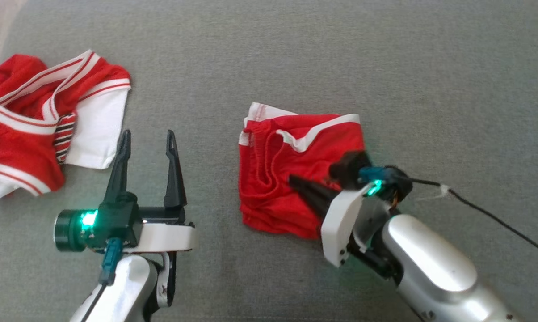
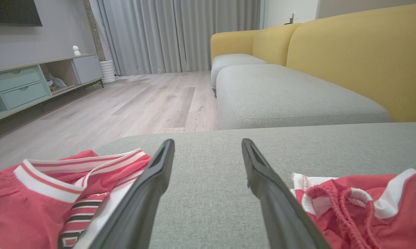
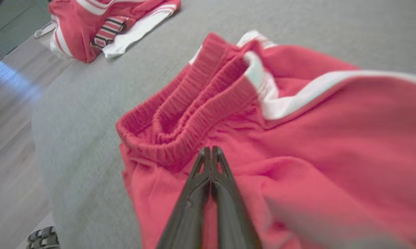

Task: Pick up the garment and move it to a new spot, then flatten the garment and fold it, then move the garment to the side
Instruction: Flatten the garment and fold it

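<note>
In the head view, the red shorts [image 1: 269, 188] lie folded in a rough square near the middle of the grey sofa seat [image 1: 340, 53]. They have a white band along the upper edge. Well apart from them, at the left edge, a red and white jersey [image 1: 27, 116] lies crumpled. The left gripper [image 1: 148, 134] is between the two garments with its fingers spread apart, touching neither. The right gripper [image 1: 292, 180] comes in from the lower right, and its closed dark fingers lie over the lower right part of the shorts. A black cable [image 1: 497, 219] runs from its wrist to the right.

In the left wrist view, the two released fingers frame bare grey cloth. The jersey is at the lower left and the shorts, with a red drawstring [image 2: 342, 207], are at the lower right. Behind are a yellow backrest [image 2: 349, 62], a wooden floor [image 2: 125, 103] and grey curtains [image 2: 180, 34].

In the right wrist view, the fingers are pressed together and their tips are just below the ribbed waistband [image 3: 194, 114]. I cannot tell whether any cloth is caught between them. This view is a little blurred.
</note>
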